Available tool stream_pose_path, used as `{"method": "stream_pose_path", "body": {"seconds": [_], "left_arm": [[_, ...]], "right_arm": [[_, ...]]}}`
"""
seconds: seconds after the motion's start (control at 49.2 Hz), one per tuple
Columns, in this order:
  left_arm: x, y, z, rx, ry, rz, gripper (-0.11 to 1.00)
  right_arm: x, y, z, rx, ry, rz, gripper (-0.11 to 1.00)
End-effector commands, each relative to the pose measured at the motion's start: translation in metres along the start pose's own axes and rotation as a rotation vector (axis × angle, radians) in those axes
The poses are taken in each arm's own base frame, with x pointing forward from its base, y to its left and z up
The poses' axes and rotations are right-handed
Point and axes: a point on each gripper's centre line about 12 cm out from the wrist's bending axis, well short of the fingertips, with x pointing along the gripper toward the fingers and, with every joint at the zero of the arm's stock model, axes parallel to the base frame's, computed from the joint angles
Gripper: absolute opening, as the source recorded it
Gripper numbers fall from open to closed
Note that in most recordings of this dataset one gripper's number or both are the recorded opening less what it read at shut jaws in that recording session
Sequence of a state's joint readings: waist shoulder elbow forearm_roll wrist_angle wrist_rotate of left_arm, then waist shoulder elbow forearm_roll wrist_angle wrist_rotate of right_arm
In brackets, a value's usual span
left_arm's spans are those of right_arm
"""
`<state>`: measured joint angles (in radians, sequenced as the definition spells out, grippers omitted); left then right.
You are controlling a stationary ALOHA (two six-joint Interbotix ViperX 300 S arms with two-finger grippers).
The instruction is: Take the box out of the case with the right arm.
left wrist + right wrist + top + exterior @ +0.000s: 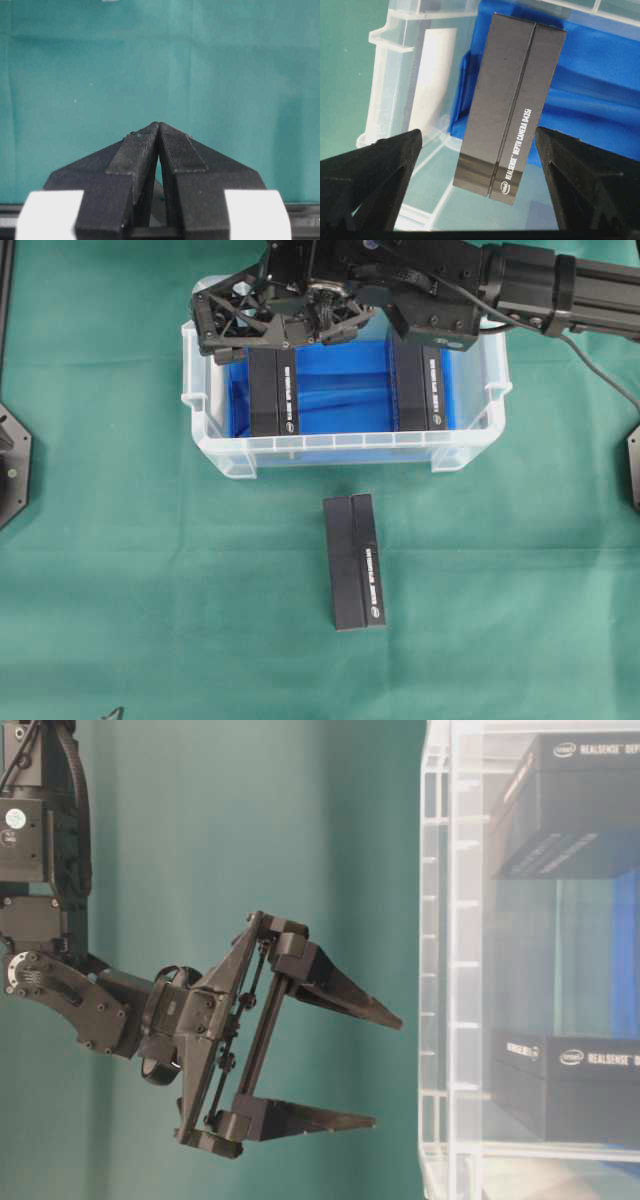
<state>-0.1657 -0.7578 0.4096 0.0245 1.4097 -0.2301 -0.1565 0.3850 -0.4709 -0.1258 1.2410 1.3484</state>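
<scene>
Right gripper [215, 328] spread wide above left box [273, 392] in clear case [350, 448], left gripper [159, 131] pressed together

You look straight down on the case [345, 445] from overhead; the table-level view sits close beside its clear wall, turned sideways. Your right wrist camera peers closely into the same case; the left faces only green cloth [160, 60].

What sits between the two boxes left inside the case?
Nothing but the bare blue sheet: in the overhead view the left box and right box stand apart in the case.
</scene>
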Motion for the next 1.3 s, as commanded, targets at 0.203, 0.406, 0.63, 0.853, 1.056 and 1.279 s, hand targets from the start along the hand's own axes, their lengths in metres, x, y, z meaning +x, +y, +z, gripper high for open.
{"method": "stream_pose_path", "body": {"seconds": [0.203,0.406,0.63,0.853,1.056,1.279], "left_arm": [[-0.003,-0.001,0.002,0.004,-0.014,-0.002,0.00],[-0.003,-0.001,0.002,0.003,-0.014,-0.002,0.00],[-0.003,-0.001,0.002,0.003,-0.014,-0.002,0.00],[-0.003,-0.001,0.002,0.001,-0.014,-0.002,0.00],[-0.003,-0.001,0.002,0.001,-0.014,-0.002,0.00],[-0.003,-0.001,0.002,0.003,-0.014,-0.002,0.00]], "right_arm": [[-0.009,0.002,0.000,0.001,-0.006,0.022,0.95],[0.008,-0.002,-0.003,-0.003,0.005,-0.017,0.95],[0.031,-0.008,-0.007,-0.011,0.014,-0.052,0.95],[0.060,-0.013,-0.010,-0.015,0.018,-0.066,0.95],[0.080,-0.019,-0.014,-0.018,0.024,-0.078,0.95],[0.092,-0.028,-0.017,0.007,0.028,-0.094,0.95]]}}
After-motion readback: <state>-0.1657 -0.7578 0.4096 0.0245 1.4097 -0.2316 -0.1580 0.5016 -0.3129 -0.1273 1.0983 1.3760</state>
